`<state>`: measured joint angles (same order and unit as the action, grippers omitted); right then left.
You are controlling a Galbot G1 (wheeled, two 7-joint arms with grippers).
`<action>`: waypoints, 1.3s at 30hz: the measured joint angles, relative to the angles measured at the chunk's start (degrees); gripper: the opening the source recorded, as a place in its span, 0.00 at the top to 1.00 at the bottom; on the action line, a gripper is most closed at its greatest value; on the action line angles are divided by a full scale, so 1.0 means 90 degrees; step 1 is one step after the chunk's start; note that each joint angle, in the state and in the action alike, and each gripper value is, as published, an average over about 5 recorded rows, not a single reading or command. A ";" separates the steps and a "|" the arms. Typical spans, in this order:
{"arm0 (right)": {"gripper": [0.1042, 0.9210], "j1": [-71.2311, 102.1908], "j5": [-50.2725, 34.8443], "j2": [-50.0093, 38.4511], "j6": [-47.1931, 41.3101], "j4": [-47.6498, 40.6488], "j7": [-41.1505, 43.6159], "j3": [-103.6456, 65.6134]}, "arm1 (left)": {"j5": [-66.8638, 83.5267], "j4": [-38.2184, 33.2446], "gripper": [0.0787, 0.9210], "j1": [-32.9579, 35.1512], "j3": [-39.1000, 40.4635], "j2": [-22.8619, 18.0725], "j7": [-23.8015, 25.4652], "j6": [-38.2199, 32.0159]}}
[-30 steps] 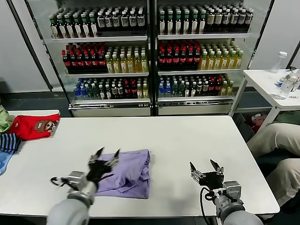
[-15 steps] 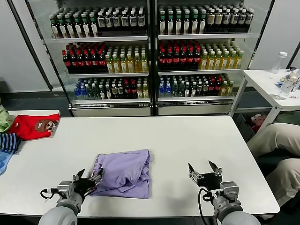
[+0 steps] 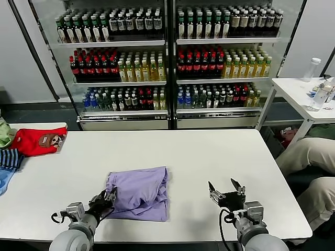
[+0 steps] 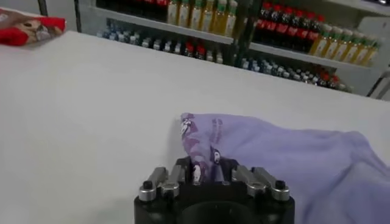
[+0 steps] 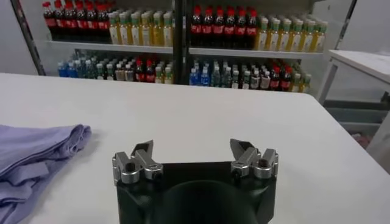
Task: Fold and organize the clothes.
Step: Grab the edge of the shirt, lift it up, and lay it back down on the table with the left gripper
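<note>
Since prev frame, left pincer (image 3: 106, 200) moved in onto T-shirt's (image 3: 140, 191) left edge, now closing on a printed fold of it. Lavender T-shirt lies bunched at worktop (image 3: 199, 157) front-centre. Right pincer (image 3: 226, 192) parked near front-right edge, fingers spread, gripping nothing, well apart from shirt.

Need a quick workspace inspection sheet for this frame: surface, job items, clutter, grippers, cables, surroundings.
Surface: white table, mostly bare.
Job's things: lavender T-shirt, loosely folded, near front edge; printed edge turned up at the left gripper.
Clutter: red garment and striped garment at the table's far left edge.
Grippers: left gripper closing on the T-shirt's left edge; right gripper open, holding nothing, apart from the shirt.
Cables: black cable looped by the right wrist.
Surroundings: drinks fridges behind; side table with bottles on the right.
</note>
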<state>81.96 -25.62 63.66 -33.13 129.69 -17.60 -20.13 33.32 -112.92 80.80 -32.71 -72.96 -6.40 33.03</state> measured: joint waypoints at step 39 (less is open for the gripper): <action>0.12 0.0147 0.0172 0.0094 0.0006 0.0075 0.0059 -0.0111 | -0.1188 -0.1701 0.95 0.0297 -0.0031 0.0067 0.0945 0.0016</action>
<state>83.29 -24.07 64.50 -33.08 130.36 -17.07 -21.13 22.63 -128.23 83.47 -32.99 -72.35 2.11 33.18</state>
